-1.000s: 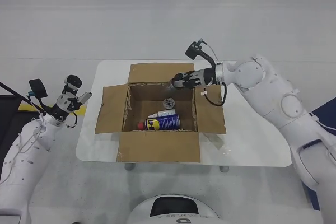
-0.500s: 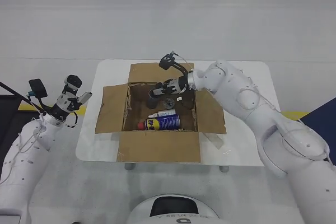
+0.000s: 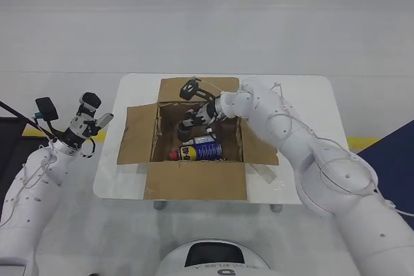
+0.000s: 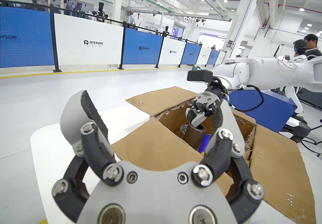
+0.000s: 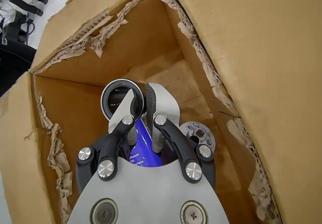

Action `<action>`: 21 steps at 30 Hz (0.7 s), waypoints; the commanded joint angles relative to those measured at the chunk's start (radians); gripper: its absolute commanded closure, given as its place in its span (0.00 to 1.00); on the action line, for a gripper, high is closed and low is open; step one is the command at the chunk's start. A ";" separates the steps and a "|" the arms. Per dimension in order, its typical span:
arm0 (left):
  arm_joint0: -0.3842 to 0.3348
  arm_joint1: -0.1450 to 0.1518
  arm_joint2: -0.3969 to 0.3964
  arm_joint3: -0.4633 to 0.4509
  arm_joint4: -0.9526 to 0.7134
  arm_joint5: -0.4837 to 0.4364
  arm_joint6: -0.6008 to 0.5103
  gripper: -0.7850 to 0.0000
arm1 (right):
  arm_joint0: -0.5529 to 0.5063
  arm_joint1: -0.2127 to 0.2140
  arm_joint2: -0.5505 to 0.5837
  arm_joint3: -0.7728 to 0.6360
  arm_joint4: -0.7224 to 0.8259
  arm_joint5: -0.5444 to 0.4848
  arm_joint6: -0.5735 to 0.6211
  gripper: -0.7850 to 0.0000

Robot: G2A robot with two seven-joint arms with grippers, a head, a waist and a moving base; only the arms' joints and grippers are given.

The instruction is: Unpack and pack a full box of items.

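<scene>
Right gripper (image 5: 139, 95) jaws pinch the wall of a black metal sleeve (image 5: 115, 100), one finger inside the bore and one outside. Sleeve is held inside the open cardboard box (image 3: 193, 181), above a blue spray can (image 3: 202, 150). Metal disc (image 5: 198, 134) lies on the box floor beside the can. Left gripper (image 4: 153, 104) jaws spread, empty, just off the table (image 3: 310, 138) edge, near a box flap.

Same logo word repeats along blue and white barrier panels (image 4: 93, 43). Small white print on blue spray can (image 5: 141, 153) label; top view: too small to read.
</scene>
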State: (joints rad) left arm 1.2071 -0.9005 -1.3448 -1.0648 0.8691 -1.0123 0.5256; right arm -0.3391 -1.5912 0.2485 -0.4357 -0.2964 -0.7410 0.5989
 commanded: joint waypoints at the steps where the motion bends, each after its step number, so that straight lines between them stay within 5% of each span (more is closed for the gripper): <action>1: 0.000 0.000 0.000 0.000 0.000 0.000 0.000 0.00 | 0.003 -0.016 -0.010 0.018 -0.046 0.005 -0.033 1.00; 14: 0.000 0.000 0.000 0.000 0.000 0.000 0.000 0.00 | 0.004 -0.095 -0.045 0.139 -0.255 0.068 -0.200 0.99; 17: 0.000 0.000 0.000 0.000 0.000 0.000 0.000 0.00 | 0.006 -0.105 -0.039 0.156 -0.260 0.048 -0.201 0.71; 21: 0.000 0.000 0.000 0.000 0.000 0.000 0.000 0.00 | 0.015 -0.112 -0.029 0.171 -0.267 0.015 -0.219 0.58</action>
State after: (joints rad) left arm 1.2071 -0.9005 -1.3448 -1.0648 0.8691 -1.0123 0.5256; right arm -0.3267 -1.7025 0.2168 -0.2677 -0.5619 -0.7170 0.3858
